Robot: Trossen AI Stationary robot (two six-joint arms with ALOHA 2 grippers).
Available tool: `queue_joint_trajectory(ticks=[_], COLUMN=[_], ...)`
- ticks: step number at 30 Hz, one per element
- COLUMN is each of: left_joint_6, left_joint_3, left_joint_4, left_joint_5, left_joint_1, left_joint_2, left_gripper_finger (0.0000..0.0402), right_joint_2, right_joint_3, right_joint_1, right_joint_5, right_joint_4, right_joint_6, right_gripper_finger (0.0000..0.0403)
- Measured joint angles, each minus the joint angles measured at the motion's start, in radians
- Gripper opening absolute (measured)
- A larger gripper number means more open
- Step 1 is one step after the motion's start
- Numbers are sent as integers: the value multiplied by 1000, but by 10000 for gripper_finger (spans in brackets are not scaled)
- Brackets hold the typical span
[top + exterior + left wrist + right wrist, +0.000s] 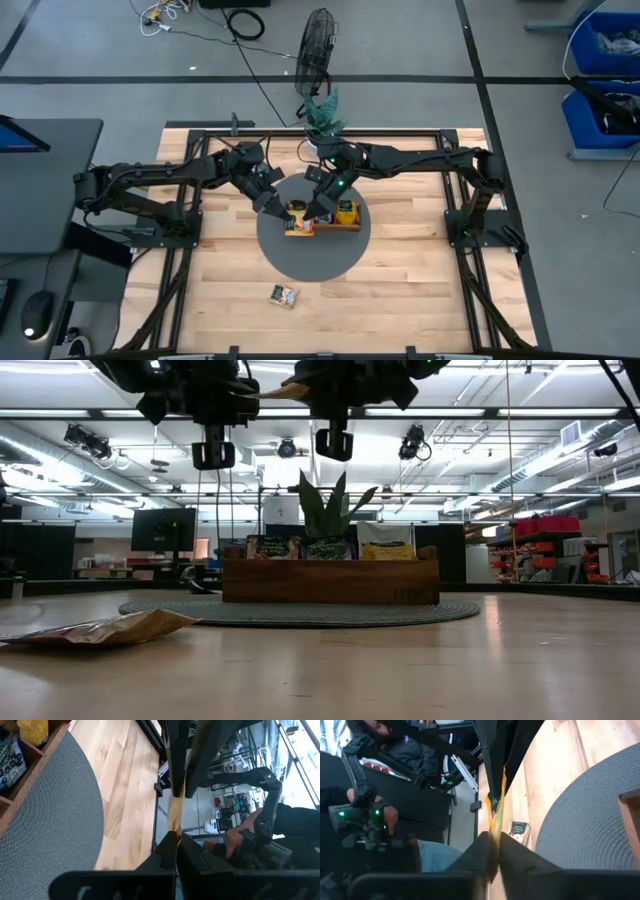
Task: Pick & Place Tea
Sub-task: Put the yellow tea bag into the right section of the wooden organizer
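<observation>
Much of the handover is masked from above: both arms crowd over the wooden tray [322, 225], and the sachet between them shows only as an orange patch [298, 211] beside the left tool [272, 203]. In the left wrist view the left tool's fingers are seen pressed together on a thin tan-yellow sachet edge [175, 815]. In the right wrist view the right tool [493, 842] is likewise closed on a yellow sachet edge [498, 800]; whether both tools pinch the same sachet cannot be told. From the low view both tools hang well above the tray, their tips just below the frame's top.

Upright sachets, dark and yellow, are packed in the tray's compartments [330, 548], with a potted plant [331, 510] behind. The tray sits on a round grey woven mat [312, 258], set mid-worktop. The pale wood-plank worktop [420, 290] lies open toward the front, where one loose crinkled sachet [284, 295] rests flat, just off the mat's edge.
</observation>
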Motion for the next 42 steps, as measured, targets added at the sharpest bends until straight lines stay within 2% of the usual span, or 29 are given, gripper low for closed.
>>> queue_joint_trajectory(ticks=[2, 8, 12, 23, 29, 36, 42], left_joint_6=[1, -3, 0, -18, -61, -37, 46], left_joint_3=[0, 0, 0, 0, -1, 0, 0], left_joint_4=[3, 17, 45, 219, 364, 563, 600], left_joint_5=[0, -11, -55, -83, -125, -332, -552], left_joint_1=[0, 0, 9, 93, 141, 140, 115], left_joint_2=[0, 1, -4, -64, -93, -94, -90], left_gripper_finger=[1, 6, 33, 151, 181, 185, 186], right_joint_2=[0, 0, -13, -180, -303, -412, -412], right_joint_3=[0, 0, -1, -2, -2, -2, -1], right_joint_1=[0, 1, 2, -9, -20, -21, -8], right_joint_5=[-9, -7, -4, 248, 482, 755, 921], right_joint_4=[-9, -23, -47, -191, -203, -69, 67], right_joint_6=[-20, -27, -25, -121, -145, -131, -105], right_gripper_finger=[13, 7, 4, 1, 0, 0, 0])
